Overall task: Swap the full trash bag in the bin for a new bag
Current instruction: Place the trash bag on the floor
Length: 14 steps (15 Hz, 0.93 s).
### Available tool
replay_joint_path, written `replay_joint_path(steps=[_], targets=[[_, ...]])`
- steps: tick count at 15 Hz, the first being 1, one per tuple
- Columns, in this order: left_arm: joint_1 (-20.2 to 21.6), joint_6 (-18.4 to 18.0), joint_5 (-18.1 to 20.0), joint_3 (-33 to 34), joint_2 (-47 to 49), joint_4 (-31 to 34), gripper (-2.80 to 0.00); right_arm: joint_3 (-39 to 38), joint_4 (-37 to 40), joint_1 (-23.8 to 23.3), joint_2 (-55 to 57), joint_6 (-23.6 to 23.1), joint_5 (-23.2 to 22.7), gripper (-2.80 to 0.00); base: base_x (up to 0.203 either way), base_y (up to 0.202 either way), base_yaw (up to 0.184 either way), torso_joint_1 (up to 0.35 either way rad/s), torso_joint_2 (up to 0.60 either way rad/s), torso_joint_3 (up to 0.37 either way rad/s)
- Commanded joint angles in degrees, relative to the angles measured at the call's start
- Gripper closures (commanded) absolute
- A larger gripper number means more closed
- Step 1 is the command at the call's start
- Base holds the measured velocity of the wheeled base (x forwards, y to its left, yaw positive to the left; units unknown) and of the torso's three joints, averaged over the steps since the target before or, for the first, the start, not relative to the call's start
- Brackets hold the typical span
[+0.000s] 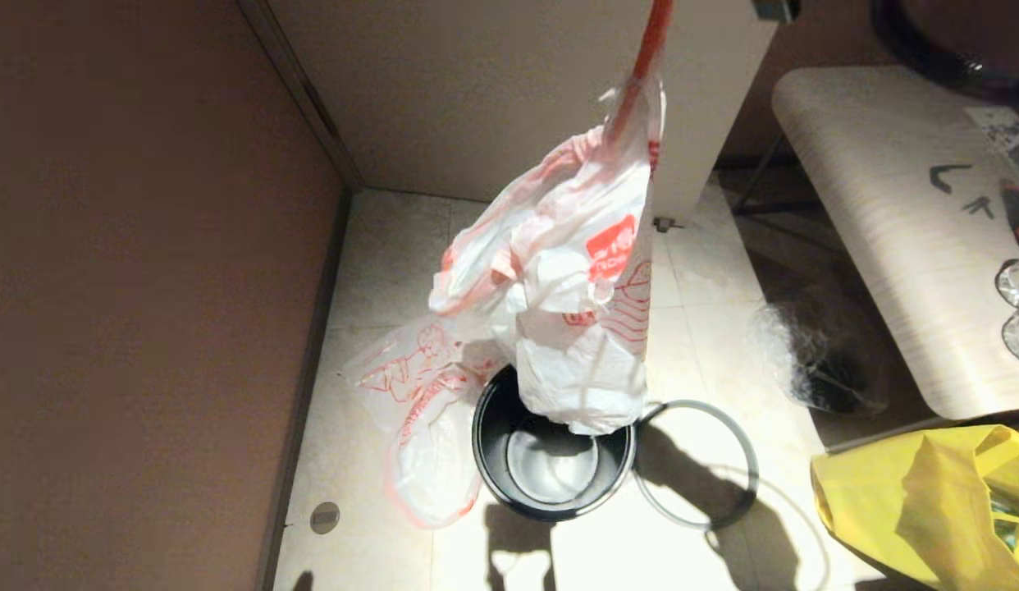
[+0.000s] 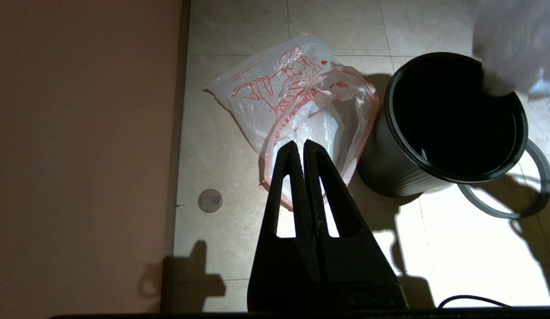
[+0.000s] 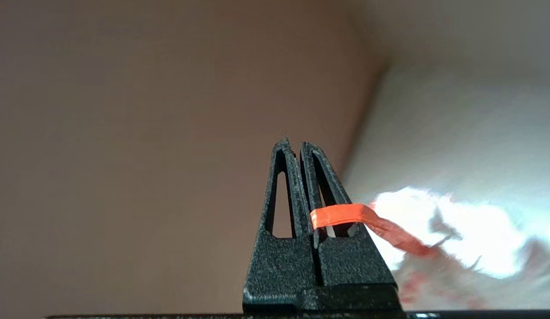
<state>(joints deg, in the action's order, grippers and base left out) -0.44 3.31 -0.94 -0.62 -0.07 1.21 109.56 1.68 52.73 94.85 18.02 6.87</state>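
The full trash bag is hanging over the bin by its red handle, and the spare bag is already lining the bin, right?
Not quite. The full trash bag does hang over the bin by its red handle, but the spare bag lies crumpled on the floor beside the bin, as the left wrist view shows.

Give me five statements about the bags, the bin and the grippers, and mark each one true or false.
1. The full bag hangs from a red handle above the bin. True.
2. The new bag already lines the bin. False: it lies limp on the floor beside the bin.
3. The right gripper is shut on the full bag's red handle. True.
4. The left gripper holds the new bag. False: it is shut on nothing, above the new bag.
5. The grey ring sits on the bin's rim. False: it lies on the floor next to the bin.
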Motion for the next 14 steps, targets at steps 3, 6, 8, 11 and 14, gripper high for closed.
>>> replay_joint_path(steps=[3, 6, 8, 11, 14], targets=[[0.0, 0.03, -0.03, 0.01, 0.07, 0.02, 0.0, 2.62, 0.31, 1.65, -4.1, -9.15, 11.37, 0.0, 0.0, 0.0, 0.0, 0.0, 0.0, 0.0], [0.0, 0.03, -0.03, 0.01, 0.04, 0.02, 0.0, 1.91, 0.49, -2.48, -4.51, -9.5, 13.11, 0.0, 0.0, 0.0, 0.0, 0.0, 0.0, 0.0], [0.0, 0.03, -0.03, 0.01, 0.07, 0.02, 0.0, -0.39, 0.39, -8.72, -4.58, -9.16, 12.3, 0.0, 0.0, 0.0, 0.0, 0.0, 0.0, 0.0], [0.0, 0.03, -0.03, 0.01, 0.07, 0.02, 0.0, -6.07, 0.11, -20.52, -3.26, -5.81, 5.25, 0.0, 0.0, 0.0, 0.0, 0.0, 0.0, 0.0], [0.0, 0.03, -0.03, 0.01, 0.01, 0.02, 0.0, -13.51, -3.76, -34.61, 3.21, -2.84, -1.1, 0.0, 0.0, 0.0, 0.0, 0.0, 0.0, 0.0]])
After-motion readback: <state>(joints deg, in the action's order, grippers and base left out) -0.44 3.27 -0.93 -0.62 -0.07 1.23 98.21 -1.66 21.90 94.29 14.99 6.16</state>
